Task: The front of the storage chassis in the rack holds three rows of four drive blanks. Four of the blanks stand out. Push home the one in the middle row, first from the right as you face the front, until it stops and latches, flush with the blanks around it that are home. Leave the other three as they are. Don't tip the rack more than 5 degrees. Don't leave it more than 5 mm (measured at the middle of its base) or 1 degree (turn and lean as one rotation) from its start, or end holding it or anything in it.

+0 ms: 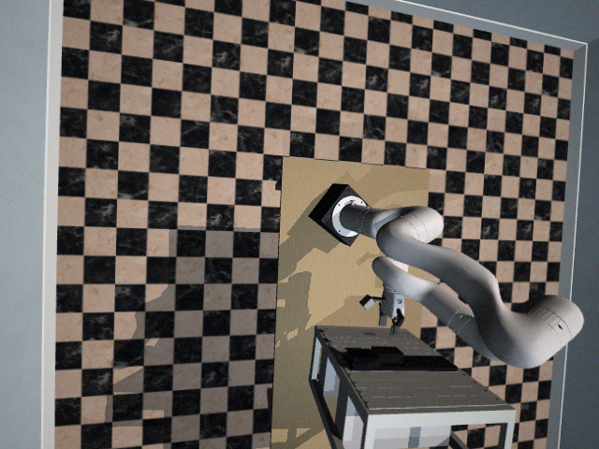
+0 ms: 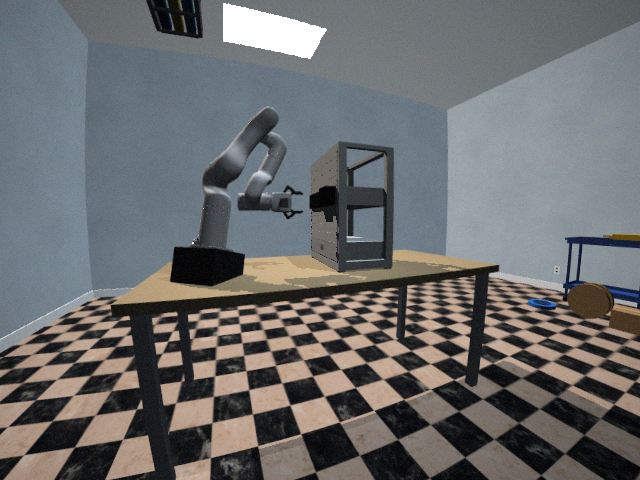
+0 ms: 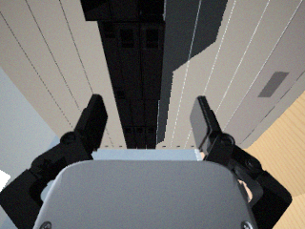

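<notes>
- Presently the gripper hangs at mid-frame in the exterior view, just short of the rack, its fingers spread to full width with nothing between them.
- The storage chassis shows as a dark block on the rack's front face, about halfway up, directly ahead of the fingertips.
- In the wrist view the chassis front runs as a dark band from the top centre of the frame down between the 2 pads; individual blanks appear as small dark squares, but which ones stand proud cannot be told from here.
- The target blank, middle row and 1st from the right, cannot be singled out with confidence in any view.
- Handling judgement: a drive blank is likely a light, rigid plastic or metal filler that slides on guides and ends in a latch click; it should need a short, firm, straight push rather than any grip.
- Contact point: the flat centre of the blank's face, struck square with 1 fingertip or closed fingers, so that neighbours stay untouched.
- Risk: the rack stands free on the table; an off-axis or prolonged push may slide or tip it.
</notes>
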Motion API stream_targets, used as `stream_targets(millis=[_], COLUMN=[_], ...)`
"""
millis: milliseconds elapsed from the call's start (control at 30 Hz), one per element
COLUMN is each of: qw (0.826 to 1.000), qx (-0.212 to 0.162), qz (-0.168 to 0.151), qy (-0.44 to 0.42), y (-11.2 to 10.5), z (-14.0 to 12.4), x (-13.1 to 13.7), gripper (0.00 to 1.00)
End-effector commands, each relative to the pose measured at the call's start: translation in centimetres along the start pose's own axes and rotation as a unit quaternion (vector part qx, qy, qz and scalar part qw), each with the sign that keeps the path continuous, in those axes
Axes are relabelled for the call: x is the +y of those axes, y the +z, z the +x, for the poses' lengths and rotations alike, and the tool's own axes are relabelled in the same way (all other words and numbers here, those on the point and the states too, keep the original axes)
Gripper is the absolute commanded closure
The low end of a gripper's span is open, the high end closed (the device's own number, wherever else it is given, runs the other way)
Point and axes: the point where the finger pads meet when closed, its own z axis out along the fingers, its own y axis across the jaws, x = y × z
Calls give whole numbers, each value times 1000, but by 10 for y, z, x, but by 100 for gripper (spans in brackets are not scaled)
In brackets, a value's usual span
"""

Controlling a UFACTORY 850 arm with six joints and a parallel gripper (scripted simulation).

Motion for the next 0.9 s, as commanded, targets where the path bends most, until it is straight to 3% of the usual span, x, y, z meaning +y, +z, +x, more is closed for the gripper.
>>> stream_targets(millis=[0, 867], qw=[1000, 1000], qx=[-2, -5], qz=[0, -1], qy=[-3, -7], y=[0, 0], z=[0, -1], x=[0, 1], gripper=[0, 0])
